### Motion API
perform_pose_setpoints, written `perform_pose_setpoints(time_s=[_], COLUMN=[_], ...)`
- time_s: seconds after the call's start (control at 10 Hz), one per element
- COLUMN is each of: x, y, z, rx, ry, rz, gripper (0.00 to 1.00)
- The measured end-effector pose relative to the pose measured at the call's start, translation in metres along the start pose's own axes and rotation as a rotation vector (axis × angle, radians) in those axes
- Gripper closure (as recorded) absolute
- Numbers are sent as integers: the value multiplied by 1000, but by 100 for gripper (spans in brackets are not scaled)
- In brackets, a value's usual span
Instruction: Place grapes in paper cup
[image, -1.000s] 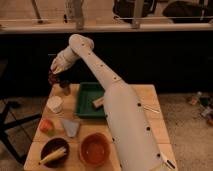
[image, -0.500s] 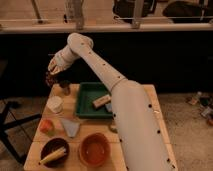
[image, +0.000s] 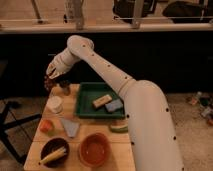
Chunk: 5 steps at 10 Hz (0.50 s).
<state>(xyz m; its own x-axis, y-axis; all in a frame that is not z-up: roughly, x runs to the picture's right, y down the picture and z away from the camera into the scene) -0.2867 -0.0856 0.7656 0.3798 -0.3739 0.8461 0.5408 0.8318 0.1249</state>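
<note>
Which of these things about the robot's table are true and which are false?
1. The robot's gripper is up above the far left corner of the wooden table, shut on the small bunch of dark purple-brown grapes. True.
2. The grapes are already inside the short white paper cup. False: they hang in the air, above and a little behind the cup.
3. The green plastic tray holds a tan block and a blue-grey sponge. True.
4. The round orange bowl stands inside the tray. False: it stands on the table's near edge, beside the dark brown bowl.
5. The orange-red fruit lies on the table's left side. True.
</note>
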Motion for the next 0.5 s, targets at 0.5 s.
perform_pose_setpoints(time_s=[0.5], x=[-28], y=[22], z=[11], rx=[-47], ry=[-51], rz=[-28], gripper=[100])
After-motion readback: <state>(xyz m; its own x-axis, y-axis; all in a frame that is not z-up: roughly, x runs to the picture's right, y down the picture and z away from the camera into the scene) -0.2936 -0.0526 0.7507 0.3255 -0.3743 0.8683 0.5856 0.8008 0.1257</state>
